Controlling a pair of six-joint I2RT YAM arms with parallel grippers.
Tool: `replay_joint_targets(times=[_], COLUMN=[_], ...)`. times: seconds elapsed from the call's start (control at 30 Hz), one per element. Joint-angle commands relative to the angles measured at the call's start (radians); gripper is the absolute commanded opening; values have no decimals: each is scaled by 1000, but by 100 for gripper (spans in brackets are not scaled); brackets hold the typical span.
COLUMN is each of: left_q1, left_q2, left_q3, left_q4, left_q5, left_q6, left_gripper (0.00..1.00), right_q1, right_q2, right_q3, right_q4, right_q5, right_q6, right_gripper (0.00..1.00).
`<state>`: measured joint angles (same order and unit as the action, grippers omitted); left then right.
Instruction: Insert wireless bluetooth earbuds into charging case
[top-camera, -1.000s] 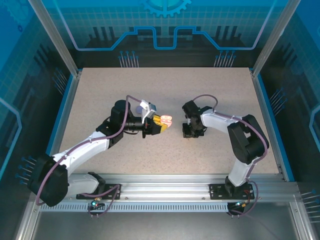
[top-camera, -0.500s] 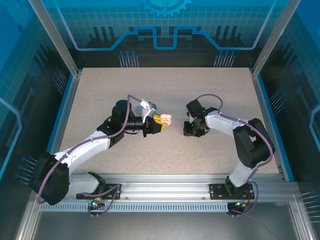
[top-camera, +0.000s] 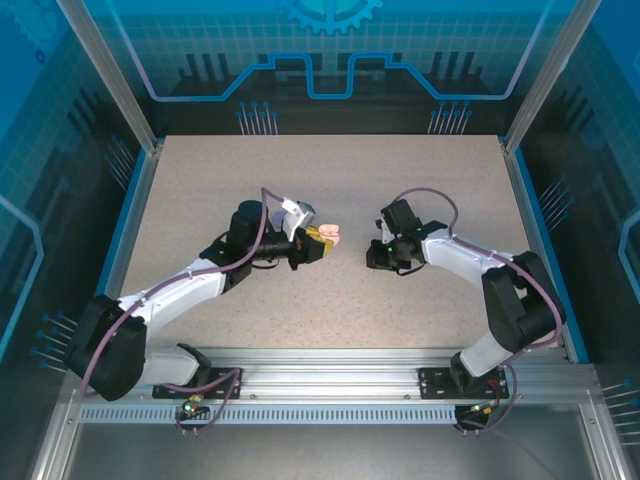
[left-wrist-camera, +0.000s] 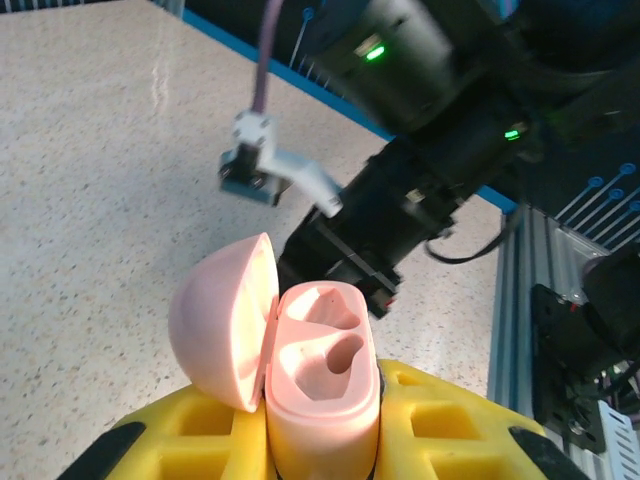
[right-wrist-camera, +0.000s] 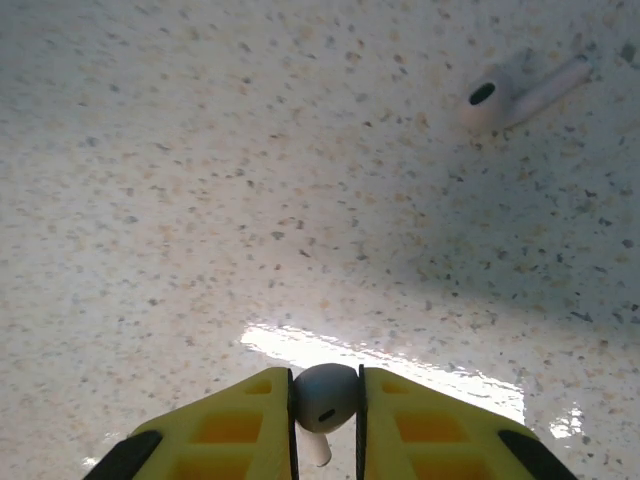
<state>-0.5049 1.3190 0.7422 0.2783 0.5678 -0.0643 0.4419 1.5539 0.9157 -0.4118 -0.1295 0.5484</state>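
My left gripper (top-camera: 318, 244) is shut on a pink charging case (left-wrist-camera: 322, 372), gripped by its lower body between the yellow fingers (left-wrist-camera: 455, 420). The case's lid (left-wrist-camera: 222, 320) hangs open to the left, and both sockets show hollow. In the top view the case (top-camera: 332, 236) sits mid-table, a short gap left of my right gripper (top-camera: 373, 257). My right gripper (right-wrist-camera: 325, 388) is shut on a pale earbud (right-wrist-camera: 325, 397), stem pointing down, just above the table. A second pale earbud (right-wrist-camera: 517, 93) lies on the table beyond it, to the right.
The speckled beige table (top-camera: 330, 180) spreads around both arms, bounded by blue edges and a metal rail (top-camera: 330, 365) at the near side. The right arm's black wrist (left-wrist-camera: 400, 210) looms close behind the open case.
The right arm has stretched flatter, its elbow swinging right, and its gripper has turned toward the case. The left gripper with the case has sunk slightly.
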Motion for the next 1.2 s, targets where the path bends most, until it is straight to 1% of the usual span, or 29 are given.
replay_joint_targets(times=[0.0, 0.1, 0.4, 0.5, 0.6, 0.7, 0.87, 0.93, 1.17], left_q1=[8, 8, 7, 8, 9, 9, 8, 9, 8], left_q2=[24, 32, 25, 20, 17, 14, 13, 12, 15], left_q3=[-22, -30, -33, -34, -33, -34, -31, -31, -23], left_q4=[39, 48, 40, 36, 30, 28, 21, 19, 8], left_q5=[-64, -78, -75, -76, -78, -80, -85, -85, -90], left_q6=[-56, -68, -65, -60, -58, -55, -50, -48, -41], left_gripper=[7, 7, 7, 7, 7, 6, 6, 6, 6], right_q1=[-11, -11, -12, -13, -13, -12, -12, -12, -5], right_q2=[-42, -19, 171, 219, 264, 289, 328, 347, 429], right_q3=[-11, 8, 133, 169, 197, 211, 256, 281, 376], right_q4=[47, -3, -205, -246, -275, -291, -347, -373, -473], right_q5=[-33, -12, 54, 73, 66, 61, 55, 58, 57], right_q6=[-12, -27, -119, -138, -154, -164, -211, -232, -303], right_gripper=[20, 20, 20, 20, 21, 25, 37, 40, 41])
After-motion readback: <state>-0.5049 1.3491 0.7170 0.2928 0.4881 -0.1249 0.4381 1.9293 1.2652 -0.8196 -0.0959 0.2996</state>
